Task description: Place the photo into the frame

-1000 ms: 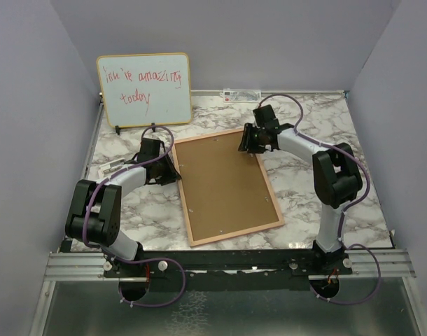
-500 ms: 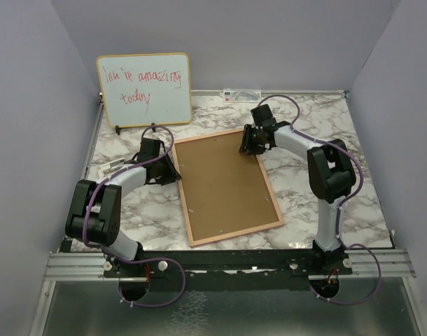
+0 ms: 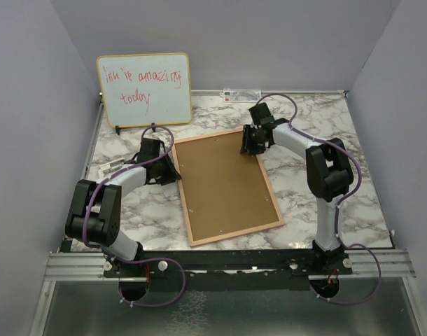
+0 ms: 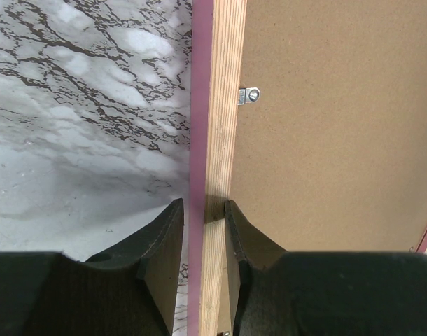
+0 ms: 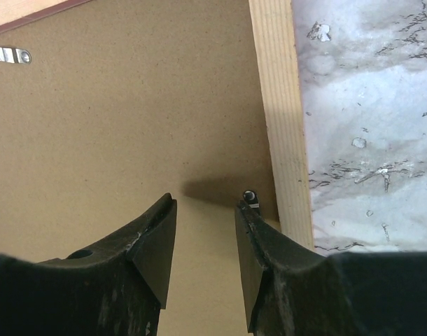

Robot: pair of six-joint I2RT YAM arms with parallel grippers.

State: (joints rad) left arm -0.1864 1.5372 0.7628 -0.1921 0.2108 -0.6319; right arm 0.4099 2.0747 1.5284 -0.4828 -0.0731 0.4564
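The frame (image 3: 236,234) lies face down on the marble table, its brown backing board (image 3: 224,185) up. The photo is out of view. My left gripper (image 3: 173,170) is shut on the frame's left border (image 4: 224,105), one finger on each side of the wood, as the left wrist view (image 4: 203,204) shows. My right gripper (image 3: 248,145) hangs open over the backing board (image 5: 129,126) near the frame's far right border (image 5: 283,105). Its right fingertip (image 5: 245,213) touches a small metal clip (image 5: 250,198); nothing sits between its fingers (image 5: 205,203).
A yellow-edged whiteboard (image 3: 144,89) with red handwriting stands at the back left. A white label strip (image 3: 240,94) lies along the back edge. More metal clips (image 4: 248,95) (image 5: 12,54) sit at the board's edges. Grey walls close in three sides.
My right gripper has edged slightly toward the back left along the frame's border, and its elbow shifted left. The left arm and the frame have not moved.
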